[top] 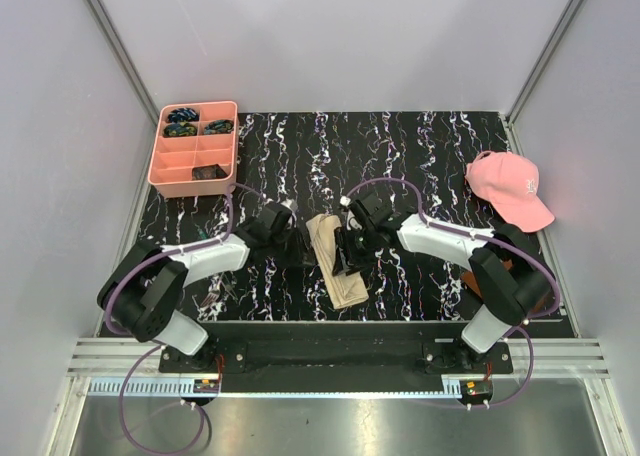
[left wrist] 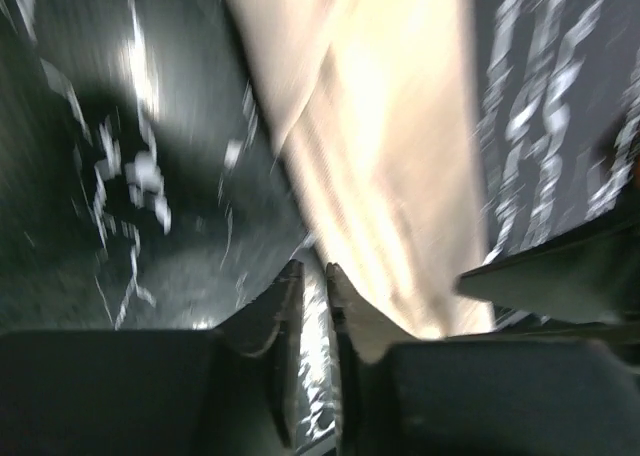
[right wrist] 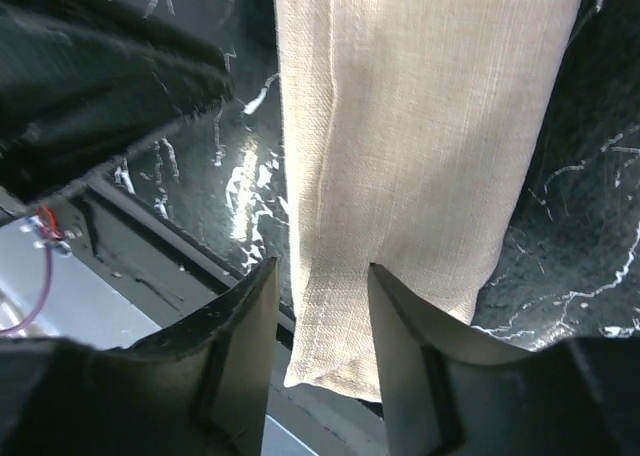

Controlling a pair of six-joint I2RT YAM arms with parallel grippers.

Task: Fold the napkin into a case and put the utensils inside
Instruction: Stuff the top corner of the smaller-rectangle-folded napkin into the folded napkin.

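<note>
Top external view: the napkin (top: 336, 264) lies folded into a narrow tan strip at the middle of the black marbled table (top: 430, 156). Its long axis runs from far to near with a slight tilt, and its near end lies close to the table's near edge. Both arms reach inward to it, one from each side.

Right wrist view: the right gripper (right wrist: 322, 271) stands directly above the strip's near end.
- Jaw state: parted, with a clear gap between the two dark fingers (right wrist: 250, 316).
- Relation: the cloth passes through that gap as seen from the wrist. A lengthwise fold line runs between the fingers, and most of the strip's width lies to the outside of the right-hand finger.
- The cloth lies flat. Whether the fingertips touch it cannot be determined.

Left wrist view (motion-blurred): the left gripper (left wrist: 312, 268) sits low over bare table just beside the strip's edge.
- Jaw state: only narrowly apart, with nothing between the fingers.
- Relation: the strip extends ahead and to one side of the fingertips. Contact cannot be determined.

A pink compartment tray (top: 195, 148) stands at the far left. A pink cap (top: 508, 186) lies at the right edge.
</note>
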